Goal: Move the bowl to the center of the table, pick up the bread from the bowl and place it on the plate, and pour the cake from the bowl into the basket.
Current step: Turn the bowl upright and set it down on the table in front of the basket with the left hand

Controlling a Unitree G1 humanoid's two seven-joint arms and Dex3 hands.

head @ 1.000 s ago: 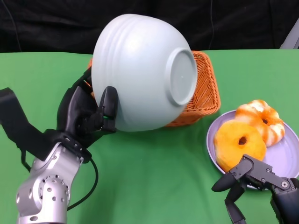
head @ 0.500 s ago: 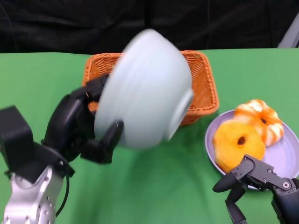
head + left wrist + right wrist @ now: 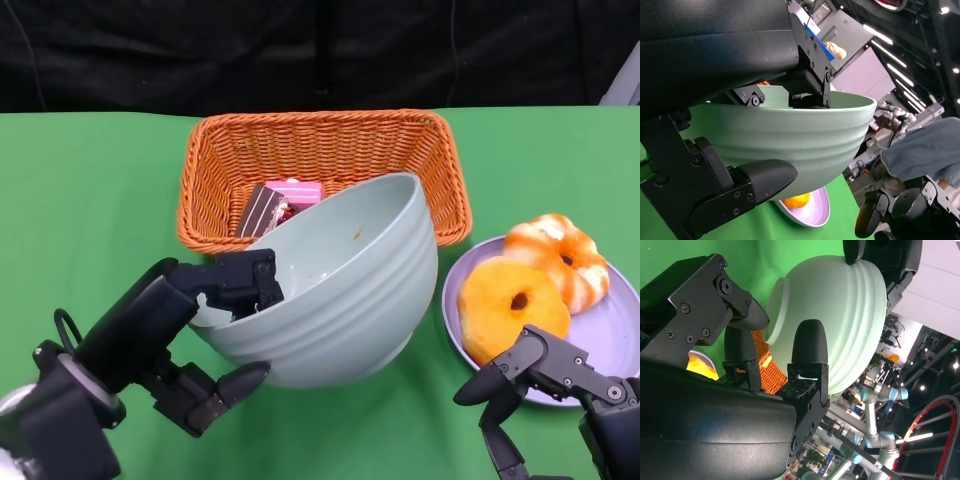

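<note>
The left hand (image 3: 195, 335) grips the bowl (image 3: 335, 290) by its near-left rim, with fingers (image 3: 240, 280) hooked over the rim into the inside and the thumb (image 3: 225, 385) pressed against the ribbed outer wall. The pale green bowl is tipped, its opening turned up and toward the basket (image 3: 430, 165), and its far rim overlaps the basket's near edge. The bowl's inside shows only a small smear. The orange wicker basket stands at the far middle of the table (image 3: 90, 200). The cake (image 3: 280, 205), a pink slice and a dark brown one, lies in the basket against its near wall, just beyond the bowl's rim. The lilac plate (image 3: 615, 335) sits at the table's right edge and carries two pieces of bread (image 3: 510, 305), ring-shaped and touching each other. The right hand (image 3: 545, 385) hovers by the plate's near edge, fingers nearly closed and holding nothing.
</note>
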